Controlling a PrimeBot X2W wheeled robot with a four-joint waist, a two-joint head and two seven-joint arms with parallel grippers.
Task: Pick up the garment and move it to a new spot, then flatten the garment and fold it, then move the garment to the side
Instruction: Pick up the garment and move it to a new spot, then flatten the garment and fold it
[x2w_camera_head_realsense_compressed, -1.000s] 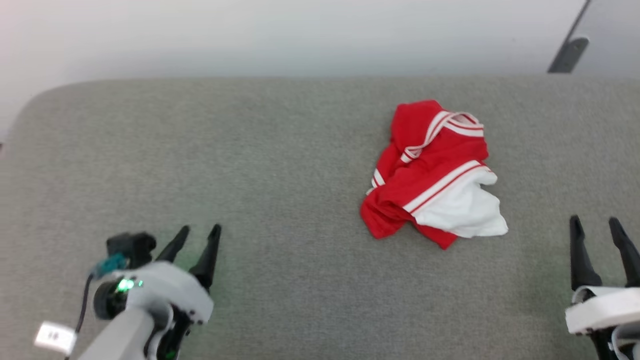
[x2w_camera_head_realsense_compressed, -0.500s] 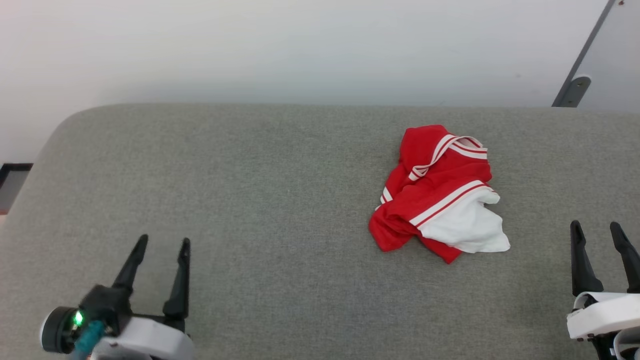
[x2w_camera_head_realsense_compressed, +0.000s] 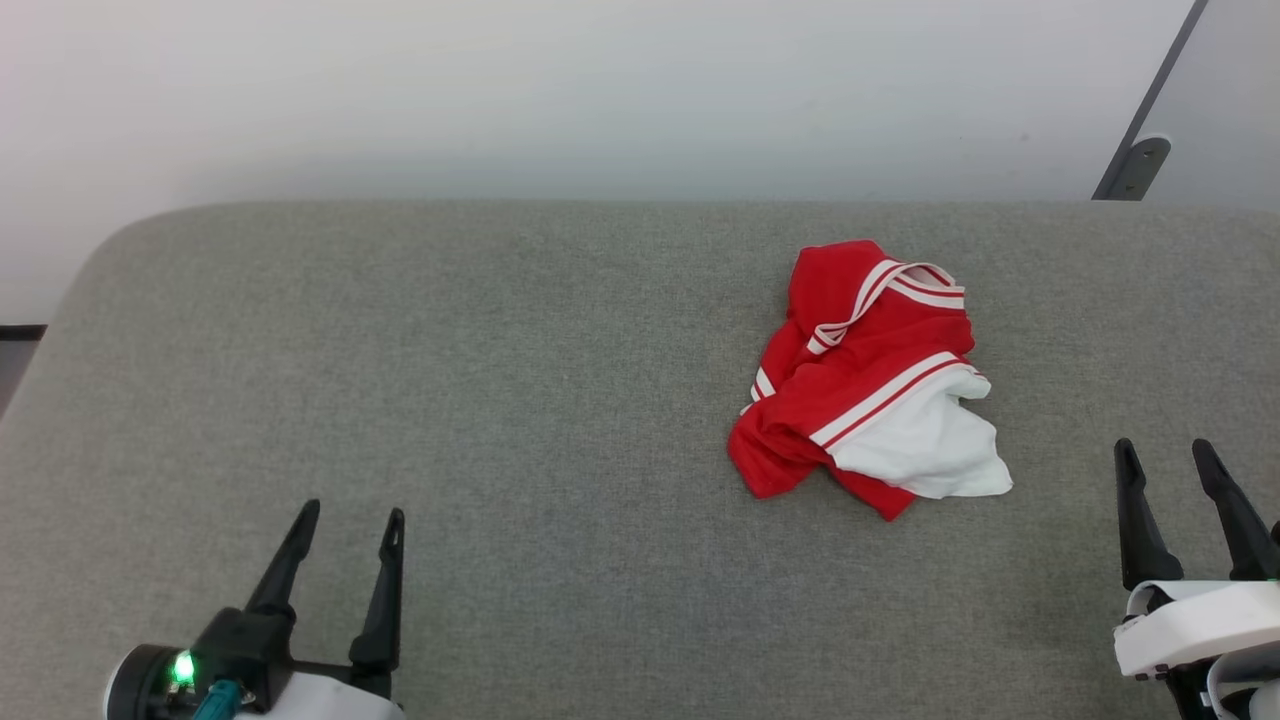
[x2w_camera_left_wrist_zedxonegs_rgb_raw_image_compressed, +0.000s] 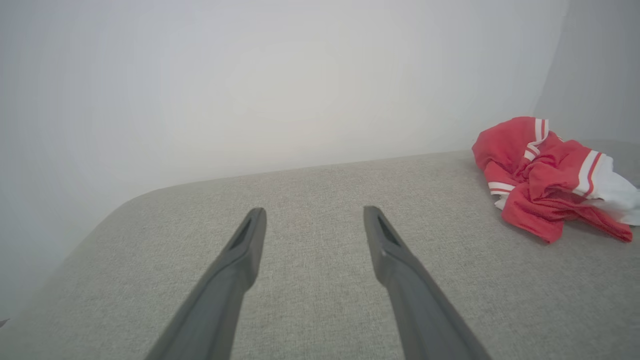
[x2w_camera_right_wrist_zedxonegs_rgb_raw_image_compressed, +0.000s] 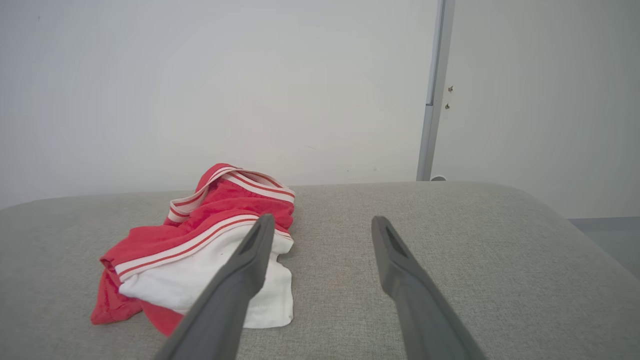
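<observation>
Shirt (x2w_camera_head_realsense_compressed: 865, 370), bright red with a white panel and striped trim, crumpled in a loose heap on grey fabric bench top (x2w_camera_head_realsense_compressed: 500, 350), at about 3 o'clock from the middle of the head view; untouched, not yet flattened. Left gripper (x2w_camera_head_realsense_compressed: 354, 510) low at 7 o'clock, fingers spread, empty, well apart from the heap. Right gripper (x2w_camera_head_realsense_compressed: 1162, 447) low at 4 o'clock, fingers likewise spread and empty, near the heap's white edge, so probably better placed for the first pick. Both held back and parted, seemingly ready for an approach. Wide bare fabric toward 9 o'clock, likely room for a new spot and for spreading flat. Pale wall (x2w_camera_head_realsense_compressed: 600, 90) behind.
</observation>
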